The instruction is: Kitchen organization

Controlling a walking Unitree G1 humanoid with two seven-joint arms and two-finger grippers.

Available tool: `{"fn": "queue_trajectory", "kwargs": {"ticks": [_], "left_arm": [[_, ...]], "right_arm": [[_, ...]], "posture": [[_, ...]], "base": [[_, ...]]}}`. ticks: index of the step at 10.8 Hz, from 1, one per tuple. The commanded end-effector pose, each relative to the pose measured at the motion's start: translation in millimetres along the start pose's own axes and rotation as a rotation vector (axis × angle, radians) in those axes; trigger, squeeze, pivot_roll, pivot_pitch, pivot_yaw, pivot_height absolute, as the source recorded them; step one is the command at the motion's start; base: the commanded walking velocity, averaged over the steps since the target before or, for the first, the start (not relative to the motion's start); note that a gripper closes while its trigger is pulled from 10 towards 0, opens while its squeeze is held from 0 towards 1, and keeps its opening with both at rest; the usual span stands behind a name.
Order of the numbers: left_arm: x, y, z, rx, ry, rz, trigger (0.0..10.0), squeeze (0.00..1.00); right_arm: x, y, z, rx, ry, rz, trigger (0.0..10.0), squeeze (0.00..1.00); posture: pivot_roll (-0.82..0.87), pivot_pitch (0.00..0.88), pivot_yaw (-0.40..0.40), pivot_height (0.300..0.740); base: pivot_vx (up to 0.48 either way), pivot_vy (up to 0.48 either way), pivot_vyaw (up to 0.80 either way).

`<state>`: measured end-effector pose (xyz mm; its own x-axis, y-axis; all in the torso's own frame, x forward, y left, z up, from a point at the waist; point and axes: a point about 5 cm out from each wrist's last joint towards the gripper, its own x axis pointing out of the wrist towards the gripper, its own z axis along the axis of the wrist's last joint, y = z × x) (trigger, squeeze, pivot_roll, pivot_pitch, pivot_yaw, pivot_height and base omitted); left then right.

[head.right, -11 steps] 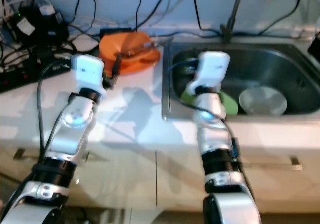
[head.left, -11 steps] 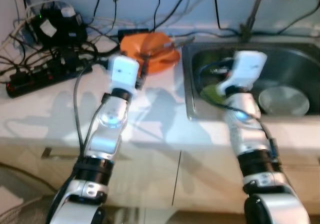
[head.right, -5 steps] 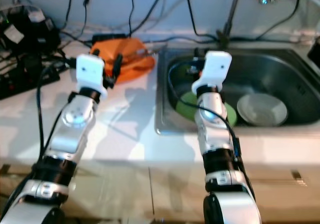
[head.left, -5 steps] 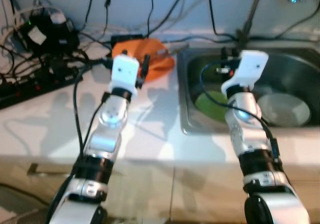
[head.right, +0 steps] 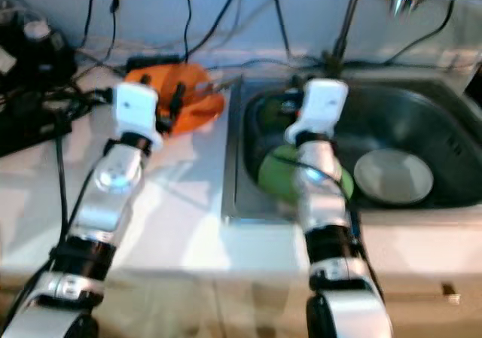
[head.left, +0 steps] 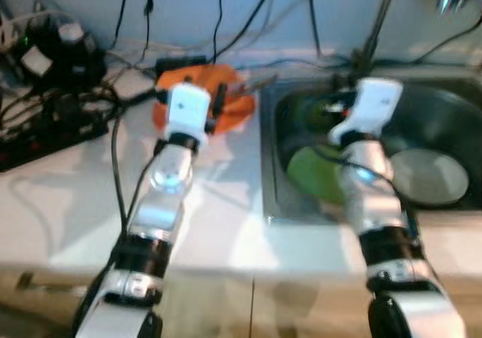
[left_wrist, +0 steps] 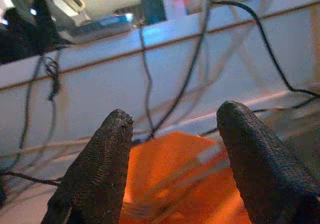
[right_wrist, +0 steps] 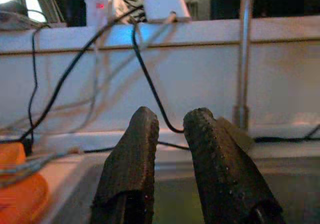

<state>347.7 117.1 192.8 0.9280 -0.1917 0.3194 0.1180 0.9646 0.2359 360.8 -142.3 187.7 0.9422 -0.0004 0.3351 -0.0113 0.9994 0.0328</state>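
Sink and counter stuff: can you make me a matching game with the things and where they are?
Things:
1. orange plate
2. green plate
3. white bowl
4. power strip

Places:
A. in the sink, on its right side
B. on the counter, just ahead of the left hand
C. in the sink, on its left side, partly behind the right arm
D. far left of the counter, among black cables

Pairs: 1-B, 2-C, 3-A, 4-D
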Motion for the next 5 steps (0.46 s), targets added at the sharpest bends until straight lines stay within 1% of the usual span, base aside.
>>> {"fn": "queue_trajectory", "kwargs": {"ticks": [1,3,4,5], "left_arm": [[-0.2,9.7,0.3,0.01,0.0,0.024,10.0,0.0],[-1.4,7.5,1.3,0.012,-0.01,0.015,10.0,0.0],[-1.4,3.7,2.9,0.008,-0.018,-0.009,10.0,0.0],[-1.2,-0.3,5.5,-0.022,-0.019,-0.043,10.0,0.0]], "right_arm": [[2.1,12.1,2.6,0.023,-0.005,0.029,10.0,0.0],[1.8,11.9,2.2,0.023,-0.003,0.031,10.0,0.0],[1.9,11.4,2.2,0.023,-0.003,0.03,10.0,0.0],[1.9,11.5,2.5,0.023,-0.005,0.03,10.0,0.0]], "posture": [[0.09,0.0,0.029,0.74],[0.09,0.0,0.028,0.74],[0.09,0.0,0.029,0.74],[0.09,0.001,0.029,0.74]], "base": [[0.334,0.0,0.0],[0.0,0.0,0.0],[0.0,0.0,0.0],[0.0,0.0,0.0]]}}
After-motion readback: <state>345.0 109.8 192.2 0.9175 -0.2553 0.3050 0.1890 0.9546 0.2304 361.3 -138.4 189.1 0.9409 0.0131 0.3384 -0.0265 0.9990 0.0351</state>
